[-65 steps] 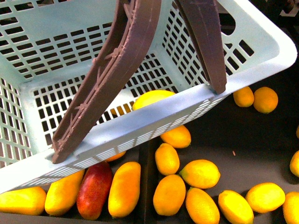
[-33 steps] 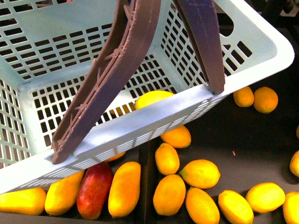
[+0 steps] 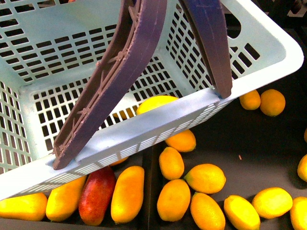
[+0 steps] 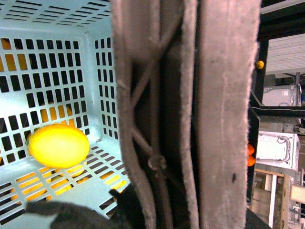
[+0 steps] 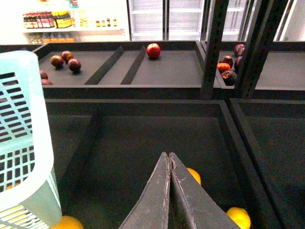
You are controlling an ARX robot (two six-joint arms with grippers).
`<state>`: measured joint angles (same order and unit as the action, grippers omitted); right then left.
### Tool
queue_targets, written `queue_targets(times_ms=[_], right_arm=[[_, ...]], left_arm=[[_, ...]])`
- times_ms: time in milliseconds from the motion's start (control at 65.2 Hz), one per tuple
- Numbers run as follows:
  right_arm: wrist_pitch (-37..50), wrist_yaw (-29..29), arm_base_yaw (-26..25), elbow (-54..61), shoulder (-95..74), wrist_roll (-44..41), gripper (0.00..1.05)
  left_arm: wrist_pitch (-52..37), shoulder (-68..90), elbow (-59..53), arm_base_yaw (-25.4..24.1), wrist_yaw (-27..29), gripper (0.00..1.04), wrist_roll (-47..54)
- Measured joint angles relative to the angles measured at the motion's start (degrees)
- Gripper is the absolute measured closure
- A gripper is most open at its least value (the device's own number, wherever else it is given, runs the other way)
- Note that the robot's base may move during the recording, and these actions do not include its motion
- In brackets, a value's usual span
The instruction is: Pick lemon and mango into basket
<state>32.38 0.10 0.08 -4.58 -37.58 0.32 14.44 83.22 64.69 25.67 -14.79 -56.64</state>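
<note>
The light teal basket hangs tilted and fills the front view, its two brownish-purple handles drawn up together. My left gripper is shut on those handles, which hide most of its fingers. One lemon lies on the slotted floor, also clear in the left wrist view as the lemon. Yellow-orange mangoes lie in the dark bin below the basket's near wall. My right gripper is shut and empty over a dark bin, with the basket's wall beside it.
A dark red oblong fruit lies among the mangoes. Several lemons fill the compartment to the right of a divider. Loose lemons lie under my right gripper. A back shelf holds a red apple; a post stands there.
The hanging basket has swayed very slightly. The fruit below has stayed put.
</note>
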Motion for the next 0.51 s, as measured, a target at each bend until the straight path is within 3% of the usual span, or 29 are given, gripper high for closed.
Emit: queue_targets(times_ms=[107, 399, 506], right_arm=[[-1.6, 0.0, 0.0, 0.8, 2.5, -0.1, 0.99], [-1.7, 0.0, 0.0, 1.0, 3.2, -0.1, 0.50], [-1.7, 0.0, 0.0, 1.0, 3.2, -0.1, 0.25]], left_arm=[[0.0, 0.0, 0.0, 0.0, 0.0, 0.91, 0.0], [0.0, 0.0, 0.0, 0.0, 0.0, 0.91, 0.0], [0.0, 0.0, 0.0, 0.0, 0.0, 0.91, 0.0]])
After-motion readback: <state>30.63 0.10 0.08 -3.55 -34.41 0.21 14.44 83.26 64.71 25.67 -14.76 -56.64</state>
